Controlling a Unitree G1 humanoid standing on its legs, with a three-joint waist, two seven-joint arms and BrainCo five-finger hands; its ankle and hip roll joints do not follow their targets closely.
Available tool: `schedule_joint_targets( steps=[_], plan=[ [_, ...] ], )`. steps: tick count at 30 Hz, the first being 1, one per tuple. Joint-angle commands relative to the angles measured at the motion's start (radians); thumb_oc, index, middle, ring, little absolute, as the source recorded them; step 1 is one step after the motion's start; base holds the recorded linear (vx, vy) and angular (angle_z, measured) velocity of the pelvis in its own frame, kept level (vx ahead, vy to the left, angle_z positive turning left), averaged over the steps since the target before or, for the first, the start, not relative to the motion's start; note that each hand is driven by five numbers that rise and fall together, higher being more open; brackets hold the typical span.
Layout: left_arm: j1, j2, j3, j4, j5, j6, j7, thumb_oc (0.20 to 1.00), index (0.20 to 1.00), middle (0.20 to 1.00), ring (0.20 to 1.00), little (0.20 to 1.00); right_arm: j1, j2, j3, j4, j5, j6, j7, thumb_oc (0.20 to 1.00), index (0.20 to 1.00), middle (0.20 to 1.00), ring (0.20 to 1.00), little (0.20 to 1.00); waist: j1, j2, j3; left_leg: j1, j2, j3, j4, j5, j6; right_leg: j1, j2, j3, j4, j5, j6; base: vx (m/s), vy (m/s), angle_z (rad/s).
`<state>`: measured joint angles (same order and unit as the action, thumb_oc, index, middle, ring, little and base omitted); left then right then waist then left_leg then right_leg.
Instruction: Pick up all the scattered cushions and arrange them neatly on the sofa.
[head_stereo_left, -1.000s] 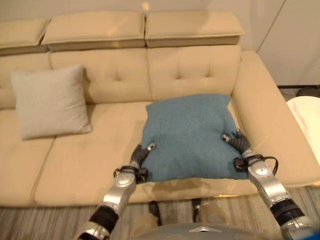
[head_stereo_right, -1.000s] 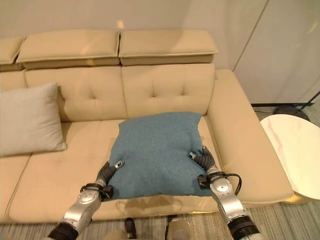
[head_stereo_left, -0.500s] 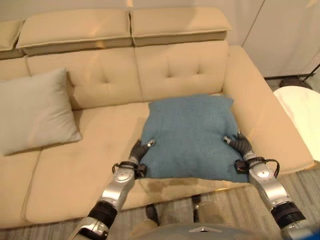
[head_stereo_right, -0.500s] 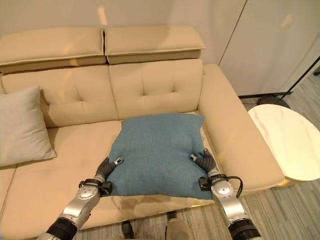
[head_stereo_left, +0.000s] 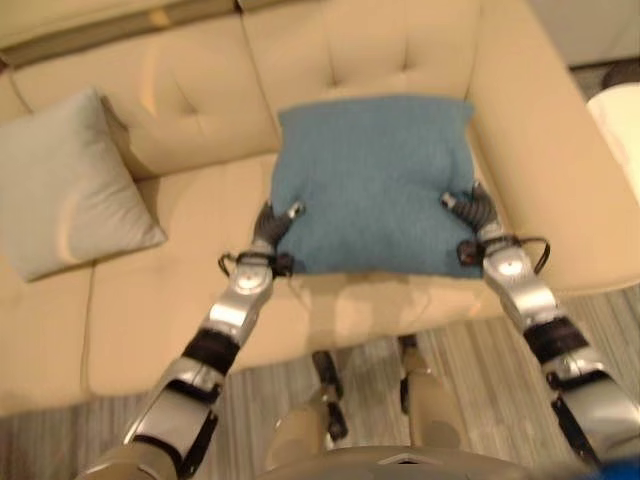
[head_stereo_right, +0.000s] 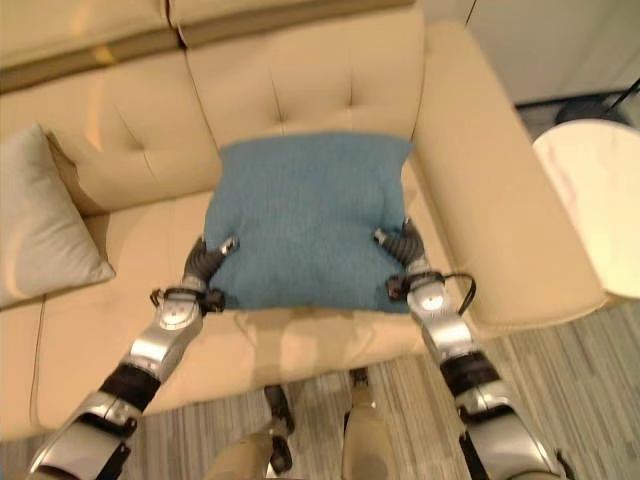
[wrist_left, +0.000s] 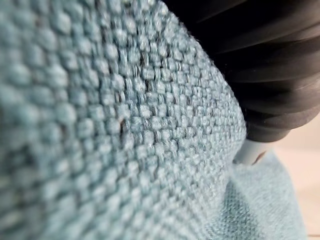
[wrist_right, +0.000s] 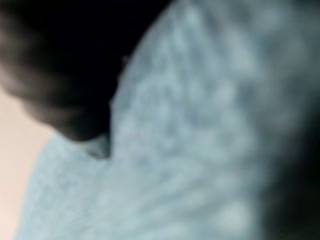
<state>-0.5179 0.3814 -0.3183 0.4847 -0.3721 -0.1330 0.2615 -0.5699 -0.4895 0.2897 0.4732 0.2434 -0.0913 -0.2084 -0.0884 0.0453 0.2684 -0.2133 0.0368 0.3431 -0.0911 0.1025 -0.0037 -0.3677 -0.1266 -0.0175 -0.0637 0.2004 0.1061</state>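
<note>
1. we see the blue cushion (head_stereo_left: 372, 180) held up by both our hands above the right-hand seat of the beige sofa (head_stereo_left: 180, 300), its far edge towards the tufted backrest and its near edge over the front of the seat.
2. our left hand (head_stereo_left: 270, 228) pinches the cushion's near left edge, thumb on top of the fabric; in the left wrist view the weave fills the foreground beside the hand's dark cover.
3. our right hand (head_stereo_right: 404, 243) clamps the near right edge in the same way, thumb on the upper face.
4. a grey cushion (head_stereo_left: 70, 190) leans against the backrest on the left seat, well apart from the blue one.
5. a pale round table (head_stereo_right: 592, 200) stands beyond the sofa's right armrest.
</note>
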Motion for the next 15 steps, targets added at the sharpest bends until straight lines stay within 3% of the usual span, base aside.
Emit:
schedule_joint_targets(
  steps=[1,9,15],
  plan=[
    [-0.215,0.072,-0.006,0.0,0.008,-0.177,0.051,0.2,0.2,0.2,0.2,0.2,-0.168,0.004,0.062,-0.009,0.019,-0.131,-0.031,0.2,0.2,0.2,0.2,0.2,0.024,-0.04,-0.01,-0.02,0.023,-0.061,0.041,-0.037,-0.067,0.031,-0.021,-0.026,0.162,-0.184,0.06,-0.03,-0.103,-0.03],
    [-0.44,0.155,-0.042,0.129,-0.017,-0.202,0.09,0.2,0.2,0.2,0.2,0.2,-0.466,-0.02,0.185,0.167,0.04,-0.142,-0.057,0.2,0.2,0.2,0.2,0.2,0.059,-0.012,0.01,-0.097,0.039,-0.111,0.004,0.011,-0.096,-0.055,-0.005,-0.039,0.173,-0.181,0.061,-0.01,-0.093,0.11],
    [-0.55,0.183,-0.079,0.224,-0.032,-0.197,0.09,0.2,0.2,0.2,0.2,0.2,-0.637,-0.008,0.273,0.268,0.023,-0.13,-0.071,0.2,0.2,0.2,0.2,0.2,0.079,-0.012,0.038,-0.133,0.05,-0.135,0.005,0.026,-0.108,-0.091,0.009,-0.051,0.189,-0.187,0.054,0.0,-0.074,0.11]
  ],
)
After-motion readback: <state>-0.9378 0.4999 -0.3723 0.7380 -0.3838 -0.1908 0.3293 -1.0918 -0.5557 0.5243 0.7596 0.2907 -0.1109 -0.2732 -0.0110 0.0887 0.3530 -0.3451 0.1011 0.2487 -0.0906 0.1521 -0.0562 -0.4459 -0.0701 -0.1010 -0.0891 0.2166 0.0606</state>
